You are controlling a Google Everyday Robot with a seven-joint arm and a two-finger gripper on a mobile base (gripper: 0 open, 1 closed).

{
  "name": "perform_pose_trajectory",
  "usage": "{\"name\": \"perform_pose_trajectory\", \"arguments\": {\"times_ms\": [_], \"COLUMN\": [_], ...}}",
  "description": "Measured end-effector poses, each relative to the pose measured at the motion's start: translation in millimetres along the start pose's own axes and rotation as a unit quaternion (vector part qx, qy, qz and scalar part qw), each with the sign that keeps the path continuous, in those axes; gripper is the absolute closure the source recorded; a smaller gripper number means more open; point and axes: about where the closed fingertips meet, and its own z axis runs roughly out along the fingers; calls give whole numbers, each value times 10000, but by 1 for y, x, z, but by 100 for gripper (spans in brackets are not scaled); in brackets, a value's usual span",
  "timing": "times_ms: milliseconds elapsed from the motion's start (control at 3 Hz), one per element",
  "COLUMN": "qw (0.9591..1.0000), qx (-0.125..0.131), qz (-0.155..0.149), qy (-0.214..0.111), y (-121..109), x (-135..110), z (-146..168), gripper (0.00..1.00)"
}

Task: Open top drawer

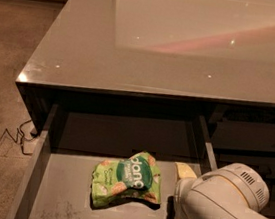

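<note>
The top drawer (pixel 69 208) stands pulled out from under the grey desk top (pixel 134 55). Its flat grey floor and side walls (pixel 37 159) show, while its front and handle are below the view. A green snack bag (pixel 125 180) lies on the drawer floor, near the middle. My gripper (pixel 184 188) is at the drawer's right side, just right of the bag, with a tan part showing over the floor. The white arm (pixel 230 209) fills the bottom right corner and hides the rest of it.
Lower dark drawer fronts (pixel 250 136) sit to the right under the desk top. A cable (pixel 3 136) lies on the brown carpet (pixel 7 64) at the left, next to the desk's corner.
</note>
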Motion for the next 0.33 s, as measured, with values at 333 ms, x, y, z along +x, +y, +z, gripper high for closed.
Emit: {"name": "perform_pose_trajectory", "arguments": {"times_ms": [333], "qw": [10000], "qx": [0], "qz": [0], "qy": [0], "y": [0], "x": [0], "z": [0], "gripper": [0]}}
